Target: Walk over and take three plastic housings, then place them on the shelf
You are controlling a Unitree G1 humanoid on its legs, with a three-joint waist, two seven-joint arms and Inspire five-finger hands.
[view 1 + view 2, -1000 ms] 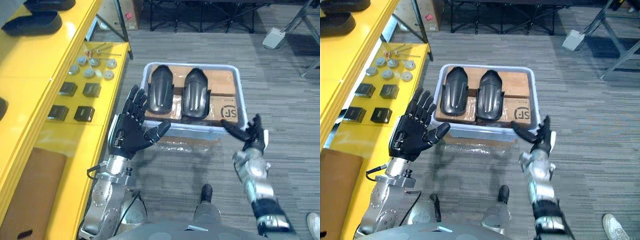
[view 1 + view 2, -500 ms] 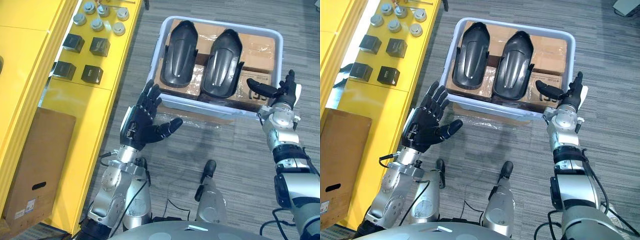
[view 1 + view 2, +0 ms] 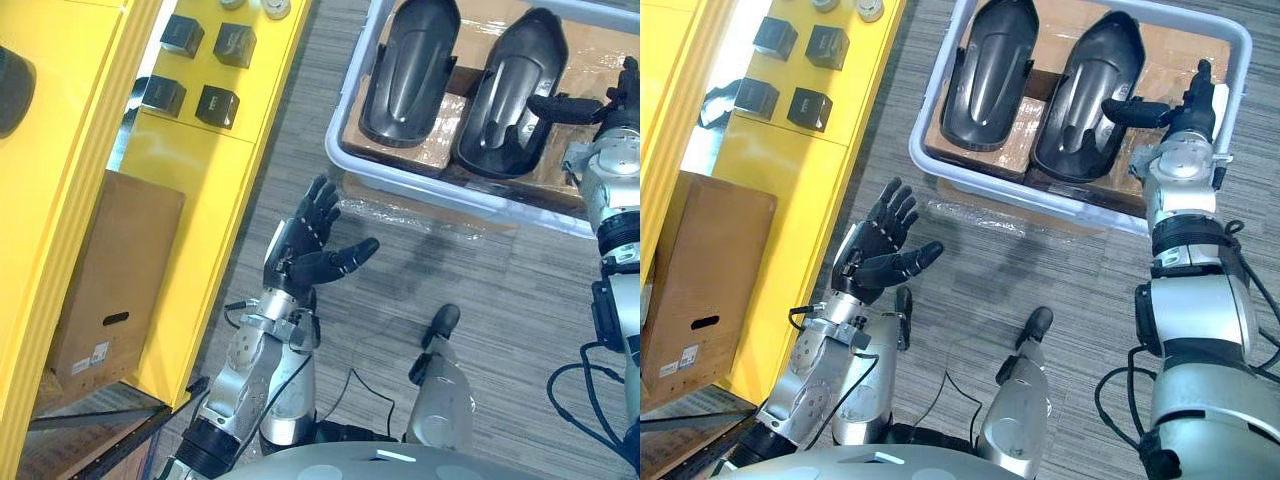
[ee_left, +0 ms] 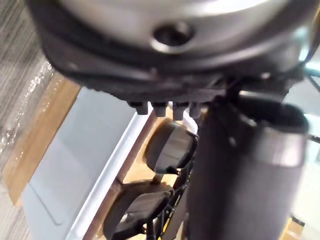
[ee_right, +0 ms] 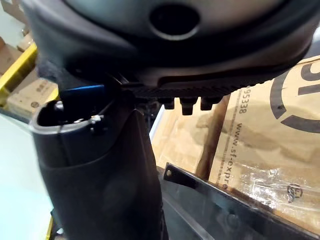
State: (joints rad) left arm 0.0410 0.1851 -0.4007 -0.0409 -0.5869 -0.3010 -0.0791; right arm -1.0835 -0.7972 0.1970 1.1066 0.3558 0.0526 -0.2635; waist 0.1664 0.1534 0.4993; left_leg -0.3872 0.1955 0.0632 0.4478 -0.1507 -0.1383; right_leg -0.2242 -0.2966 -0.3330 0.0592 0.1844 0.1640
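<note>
Plastic housings [image 3: 408, 72], two in sight, black and glossy, side by side in the pale bin [image 3: 342, 115], bedded on cardboard boxes [image 3: 1180, 60] wrapped in film. Both lying flat, rounded backs up, neither one lifted.

Over at the bin's right edge, the right hand [image 3: 1185, 118]: released, fingers straight and pointing away from the robot, thumb stretched out sideways above the right-hand housing [image 3: 1087, 95]. Touching or just clear of it? Impossible to tell from here. Nothing grasped, at any rate.

Down on the other side, the left hand [image 3: 305, 255]: released too, fingers spread, thumb out, palm turned inward, poised above the grey carpet [image 3: 480, 270] near the bin's near left corner and apart from it. Empty.

Along the left, the yellow shelf [image 3: 60, 200], small black boxes [image 3: 215, 105] on its lower level, a big brown carton [image 3: 115, 270] tucked beneath.
</note>
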